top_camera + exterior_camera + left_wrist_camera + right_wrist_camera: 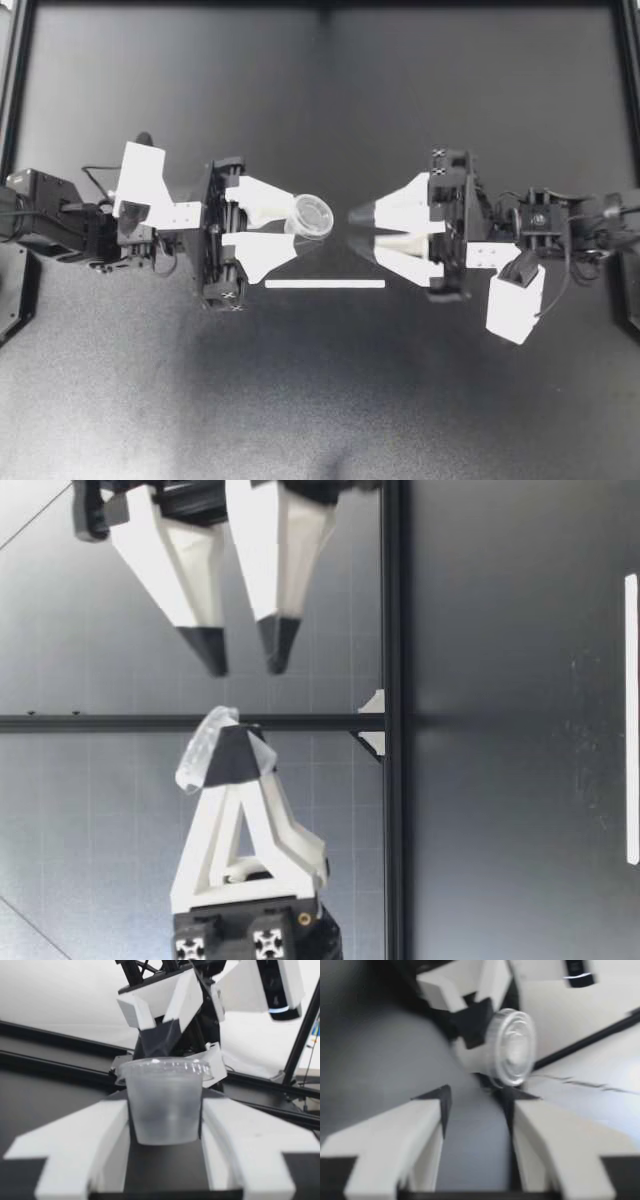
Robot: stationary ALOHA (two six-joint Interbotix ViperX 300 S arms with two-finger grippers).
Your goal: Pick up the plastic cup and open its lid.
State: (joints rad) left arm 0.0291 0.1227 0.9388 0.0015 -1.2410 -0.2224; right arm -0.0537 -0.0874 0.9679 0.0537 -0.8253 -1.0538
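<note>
Above the surface (320, 400), my left end effector (292, 226) clamps the plastic cup (312, 214).
My right end effector (355, 228), well open, empty, faces it.

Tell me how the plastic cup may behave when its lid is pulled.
Likely light: the plastic cup looks clear and empty. Its walls may flex in my left gripper. Tapered sides could slip when the lid is pulled.
</note>
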